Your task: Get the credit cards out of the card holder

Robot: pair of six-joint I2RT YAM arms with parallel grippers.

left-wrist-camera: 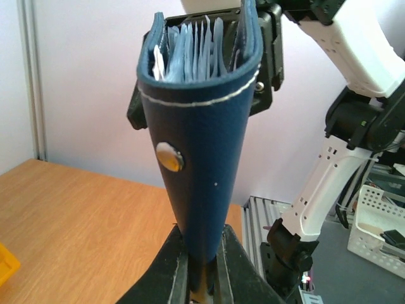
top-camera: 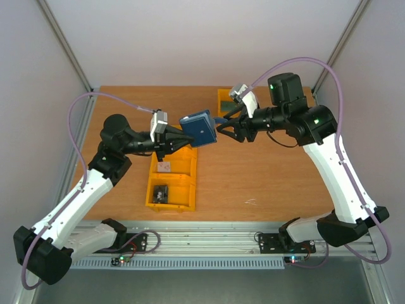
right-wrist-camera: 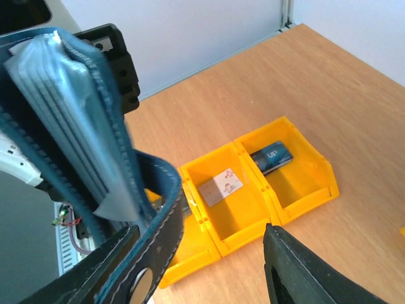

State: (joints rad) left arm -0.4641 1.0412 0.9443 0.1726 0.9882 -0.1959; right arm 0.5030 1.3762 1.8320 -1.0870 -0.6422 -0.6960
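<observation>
Yellow bin row [right-wrist-camera: 297, 136] is sitting on the table [top-camera: 266, 177]; I'm counting three compartments. Middle one is holding one pale card [right-wrist-camera: 219, 187] with small reddish markings, lying flat. End compartment is holding one dark card [right-wrist-camera: 271, 156] printed "UP", also flat. The third compartment is mostly hidden behind the holder's flap, but part of a card is showing. That's at least three cards out.

Second yellow bin [top-camera: 223, 101] is sitting further back on the table than the bin row, partly hidden by my right arm. Contents unclear.

Card holder [top-camera: 197, 128] is hanging in the air above the far end of the bin row, off the table. My left gripper [left-wrist-camera: 202, 269] is clamping its lower end, fingers closed tight on the navy leather, snap button [left-wrist-camera: 169, 156] facing the wrist camera. The open top is showing several pale blue sleeves [left-wrist-camera: 196, 54] fanned out. I can't count them cleanly or tell if cards are inside.

My right gripper [top-camera: 225, 131] is sitting at the holder's far side, above the open table. Fingers are partly open and gripping nothing. The snap flap is lying just beside one finger; I can't tell if it's touching.
</observation>
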